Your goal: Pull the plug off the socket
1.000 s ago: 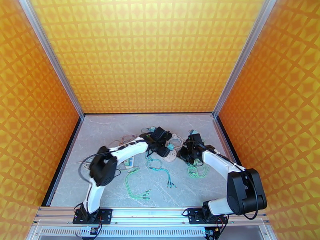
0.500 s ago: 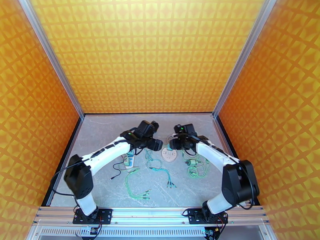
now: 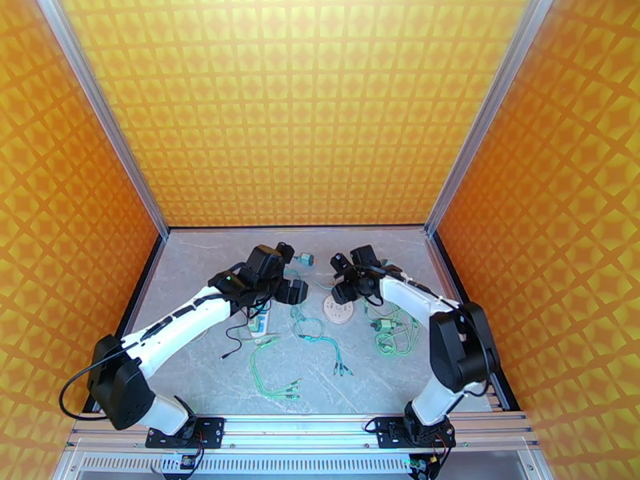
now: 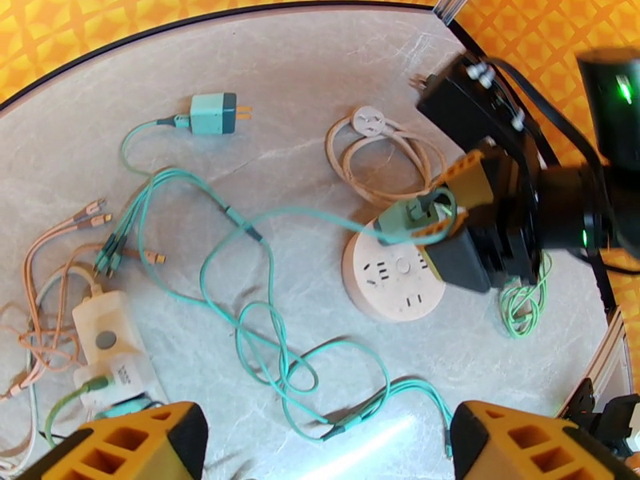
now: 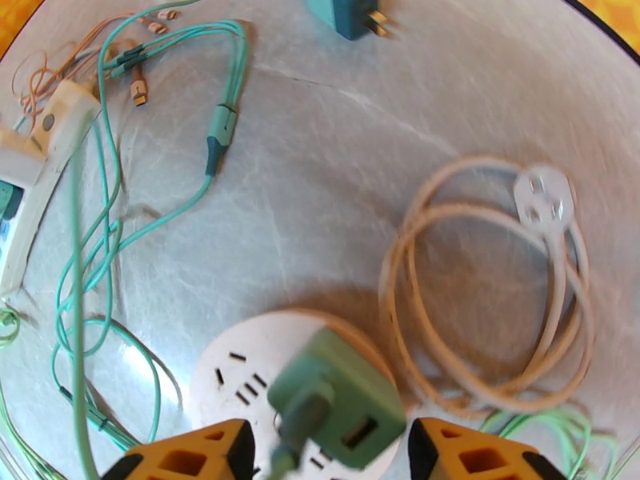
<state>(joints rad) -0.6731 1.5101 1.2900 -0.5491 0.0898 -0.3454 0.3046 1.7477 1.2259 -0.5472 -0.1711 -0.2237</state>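
Note:
A round white socket (image 3: 338, 310) (image 4: 394, 275) (image 5: 232, 370) lies flat on the grey table. A green plug (image 4: 408, 220) (image 5: 340, 398) sits tilted over its top, with a teal cable leading off it. I cannot tell whether its prongs are seated. My right gripper (image 3: 341, 290) (image 5: 320, 462) stands astride the plug, its orange fingers (image 5: 188, 458) on either side. The jaws are open, with a gap showing on the plug's left. My left gripper (image 3: 294, 291) (image 4: 328, 450) hovers to the left of the socket, open wide and holding nothing.
A loose teal adapter (image 3: 304, 259) (image 4: 212, 114) lies behind the socket. The socket's beige cord (image 4: 384, 154) (image 5: 488, 274) is coiled beside it. A white power strip (image 4: 108, 346) and tangled teal cables (image 4: 264, 330) cover the left. Green cables (image 3: 392, 334) lie right. Orange walls enclose the table.
My left gripper has drawn back to the left, away from the socket, and opened wider. My right gripper has swung left over the socket and its jaws have spread apart.

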